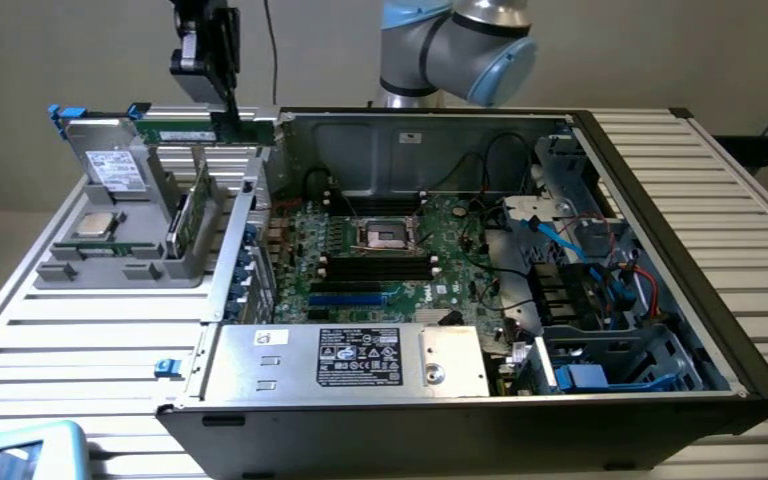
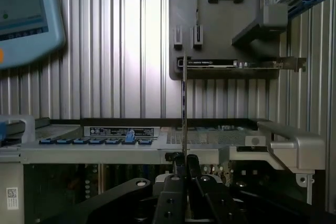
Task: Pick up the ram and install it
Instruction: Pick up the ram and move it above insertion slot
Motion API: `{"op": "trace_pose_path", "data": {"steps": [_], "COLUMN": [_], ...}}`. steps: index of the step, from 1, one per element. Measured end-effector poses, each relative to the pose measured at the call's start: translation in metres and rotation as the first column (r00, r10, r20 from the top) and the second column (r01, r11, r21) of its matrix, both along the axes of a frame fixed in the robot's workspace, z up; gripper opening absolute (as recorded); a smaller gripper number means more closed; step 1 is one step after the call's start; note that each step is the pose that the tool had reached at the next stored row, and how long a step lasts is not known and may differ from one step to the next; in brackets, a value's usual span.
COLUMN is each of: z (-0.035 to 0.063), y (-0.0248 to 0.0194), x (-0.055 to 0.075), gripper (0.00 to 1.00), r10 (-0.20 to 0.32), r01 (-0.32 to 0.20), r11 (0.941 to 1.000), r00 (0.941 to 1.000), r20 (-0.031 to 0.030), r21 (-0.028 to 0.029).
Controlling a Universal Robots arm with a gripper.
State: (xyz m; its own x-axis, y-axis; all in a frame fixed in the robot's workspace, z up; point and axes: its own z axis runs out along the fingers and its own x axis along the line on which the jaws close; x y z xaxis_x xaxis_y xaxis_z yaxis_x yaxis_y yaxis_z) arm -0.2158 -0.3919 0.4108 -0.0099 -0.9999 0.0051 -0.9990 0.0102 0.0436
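Arm (image 1: 471, 45) high over grey plastic parts tray (image 1: 91, 268), tool (image 1: 232, 112) clamped on slim green ram stick (image 1: 187, 131), stick horizontal

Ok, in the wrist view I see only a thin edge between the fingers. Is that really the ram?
Observer: Yes. The exterior view shows its flat side: a long green board, the ram, with the gripper shut on it.
Operator: Is it over the motherboard?
Observer: No. It is by the far end of the grey holder, at the exterior view's left of the open case.
Operator: Are the black slots free?
Observer: The black slots beside the processor socket look empty.
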Motion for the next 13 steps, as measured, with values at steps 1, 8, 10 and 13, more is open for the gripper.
{"op": "trace_pose_path", "data": {"steps": [1,8,10,13], "z": [0.0,0.0,0.0,0.0], "y": [0.0,0.0,0.0,0.0], "x": [0.005,0.037,0.045,0.059], "gripper": [0.13,0.13,0.13,0.13], "r10": [0.0,0.001,0.001,0.002], "r01": [0.0,-0.001,-0.001,-0.002], "r11": [1.0,1.0,1.0,1.0], "r00": [1.0,1.0,1.0,1.0], "r20": [-0.0001,-0.0005,-0.0006,-0.0005], "r21": [0.0,-0.0001,-0.0001,0.0]}}
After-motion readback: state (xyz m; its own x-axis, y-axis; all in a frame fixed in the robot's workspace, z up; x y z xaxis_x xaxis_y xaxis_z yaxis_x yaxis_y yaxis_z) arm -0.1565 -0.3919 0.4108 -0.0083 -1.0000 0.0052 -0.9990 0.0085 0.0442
